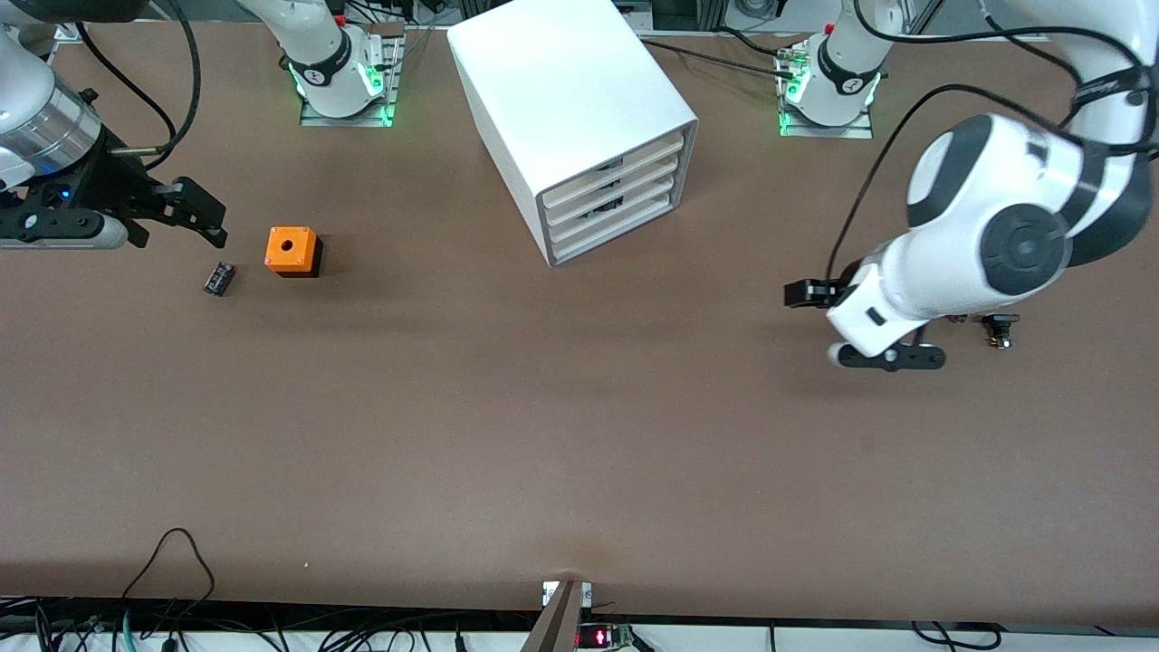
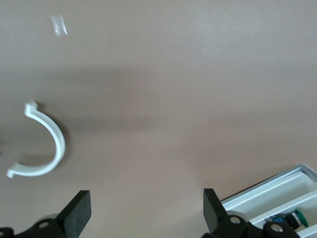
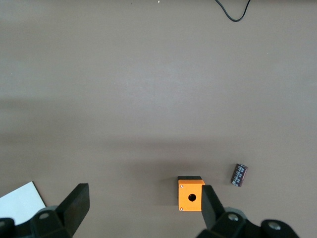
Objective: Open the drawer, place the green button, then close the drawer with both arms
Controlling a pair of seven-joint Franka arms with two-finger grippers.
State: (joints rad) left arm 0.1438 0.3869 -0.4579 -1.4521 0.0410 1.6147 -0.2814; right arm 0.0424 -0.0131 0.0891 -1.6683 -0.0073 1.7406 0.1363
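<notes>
The white drawer cabinet (image 1: 570,118) stands between the arm bases with all its drawers shut. A small black part that I take for the button (image 1: 999,328) lies on the table beside the left arm, and its green cap does not show. My left gripper (image 1: 851,324) hangs open and empty over bare table close to it, as the left wrist view (image 2: 146,201) also shows. My right gripper (image 1: 220,226) is open and empty over the table at the right arm's end, next to the orange cube (image 1: 292,251). The right wrist view (image 3: 142,196) shows the cube (image 3: 190,195) by one finger.
A small black ribbed block (image 1: 218,278) lies beside the orange cube, and it also shows in the right wrist view (image 3: 239,174). In the left wrist view, a white C-shaped clip (image 2: 44,144) lies on the table. At that view's edge, the white drawer cabinet (image 2: 267,198) holds a green-capped part.
</notes>
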